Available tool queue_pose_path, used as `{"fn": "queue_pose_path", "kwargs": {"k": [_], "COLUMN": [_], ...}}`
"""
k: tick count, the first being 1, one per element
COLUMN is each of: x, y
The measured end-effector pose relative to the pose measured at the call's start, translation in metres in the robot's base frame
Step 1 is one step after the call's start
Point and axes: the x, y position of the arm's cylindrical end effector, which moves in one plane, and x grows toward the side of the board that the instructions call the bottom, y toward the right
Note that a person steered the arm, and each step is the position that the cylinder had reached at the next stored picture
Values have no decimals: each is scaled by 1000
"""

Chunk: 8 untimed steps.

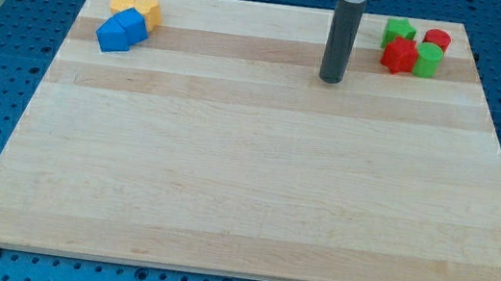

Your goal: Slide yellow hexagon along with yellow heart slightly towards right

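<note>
The near half of the wooden board (pixel 252 199) carries nothing with a brand, label or writing I can read, and none shows on the blocks either. Farther back, my tip (pixel 331 79) rests on the board toward the view's top, right of centre; the rod has no fingers, so there is no opening or closing to tell.

From my tip, the two yellow blocks lie at about 9 to 10 o'clock, well apart from it, in the board's top-left corner. The yellow hexagon (pixel 124 4) and the yellow heart (pixel 150 11) sit side by side, seemingly touching, the heart on the view's right. Which way the heart points, and its long axis, I cannot tell.

Two blue blocks (pixel 121 30), shapes unclear, press against their near side.

At about 2 o'clock from my tip, near it, cluster a red star-like block (pixel 399 55), a green cylinder (pixel 427 59), a green block (pixel 399 30) and a red cylinder (pixel 436 39).
</note>
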Motion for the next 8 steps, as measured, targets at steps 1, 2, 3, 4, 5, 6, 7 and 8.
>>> {"fn": "queue_pose_path", "kwargs": {"k": [1, 2, 3, 4, 5, 6, 7, 8], "x": [-2, -35, -37, -51, -74, -74, -74, -82], "y": [-1, -48, -56, -80, -124, -124, -133, -148]}}
